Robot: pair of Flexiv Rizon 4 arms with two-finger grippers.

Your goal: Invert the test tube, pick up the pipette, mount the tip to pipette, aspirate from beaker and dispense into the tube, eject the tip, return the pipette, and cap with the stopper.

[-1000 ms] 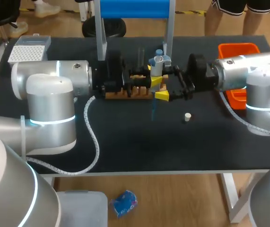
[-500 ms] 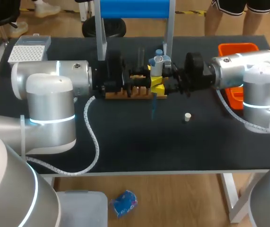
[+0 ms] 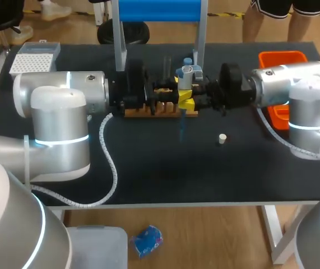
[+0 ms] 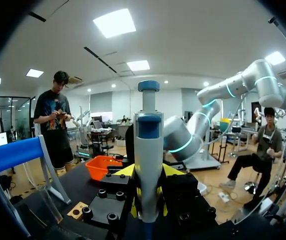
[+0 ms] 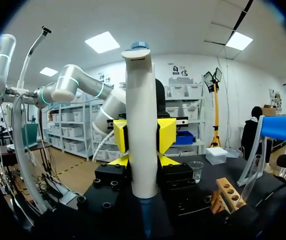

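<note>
The pipette [image 3: 188, 73] stands upright over the wooden rack [image 3: 140, 114], with both the left tool [image 4: 149, 175] and the right tool [image 5: 143, 135] clamped on its body, seemingly a hand-over within the pick-up step; next, one tool probably must release without tilting it.

Bright, even light from the rectangular white ceiling panels [image 4: 113, 22]. Soft sheen on the silver left arm [image 3: 59, 112]. Only weak shadows on the matte black table [image 3: 165, 174].
</note>
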